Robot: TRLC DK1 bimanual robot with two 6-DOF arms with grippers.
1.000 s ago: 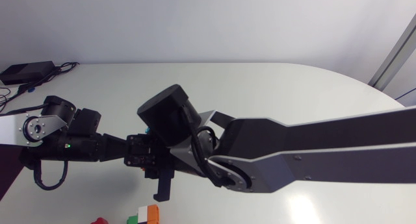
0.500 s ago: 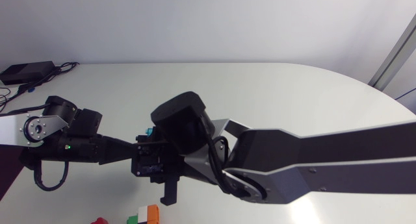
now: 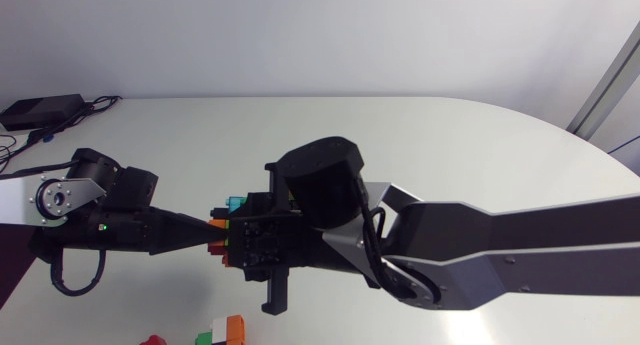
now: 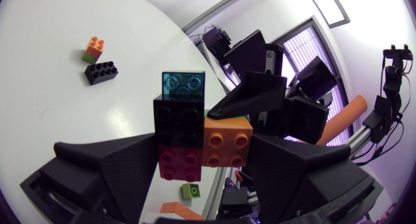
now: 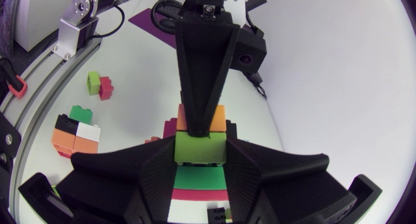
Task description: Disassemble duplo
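Left gripper: the left gripper (image 4: 205,160) is clamping the duplo stack (image 4: 181,123) from two sides. One finger is pressing the maroon and black bricks, the other the orange brick (image 4: 227,141).
Right gripper: the right gripper (image 5: 200,160) is pinching a green brick (image 5: 200,145) of that stack, with both fingers touching it.
Stack position: it is hanging above the table (image 3: 420,135), low and left of centre in the head view, where the two arms are meeting.
Top of stack: a teal brick (image 4: 183,89) is sitting unheld at the upper end in the left wrist view.
Loose bricks: the loose bricks (image 3: 228,331) are lying at the lower edge of the head view.
Step, as I judge it: the right arm is preparing to pull the green brick off while the left is anchoring the rest.
Risk one: the studs may be holding harder than the grip, so a straight pull could slide the wedge fingers off the brick.
Risk two: a twist may split the stack at another seam, sending the teal brick falling to the table.
Risk three: the fingers are crowding each other, so levering may knock them together.
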